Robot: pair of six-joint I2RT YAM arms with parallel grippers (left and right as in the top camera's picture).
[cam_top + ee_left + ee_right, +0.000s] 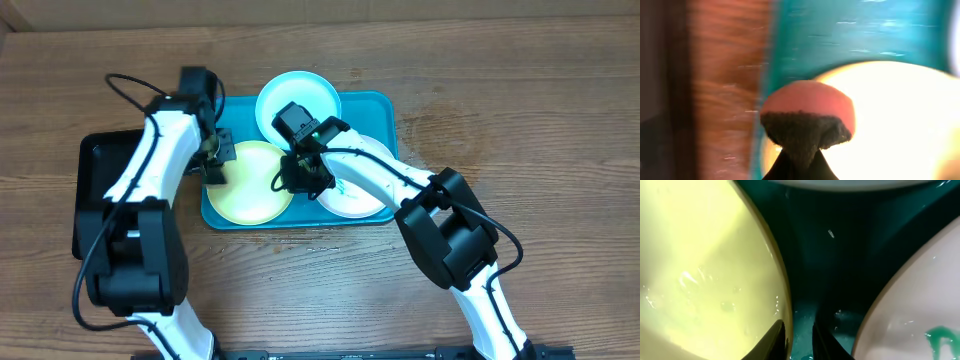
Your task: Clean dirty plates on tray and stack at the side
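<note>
The turquoise tray [380, 110] holds three plates: light blue [297, 98] at the back, yellow-green [250, 185] at front left, white [360, 195] at front right. My left gripper [215, 160] is shut on a pink sponge with a dark scrub side [807, 115], at the yellow-green plate's [900, 110] left edge. My right gripper [300, 175] straddles that plate's right rim [705, 270], its fingers [799, 335] part open around the rim with one inside the plate. The white plate [920, 295] has a teal smear [940, 335].
A smaller black tray [95, 190] lies left of the turquoise tray, partly under my left arm. Bare wooden table [520, 110] lies to the right and in front. The tray floor [840, 255] looks wet between the plates.
</note>
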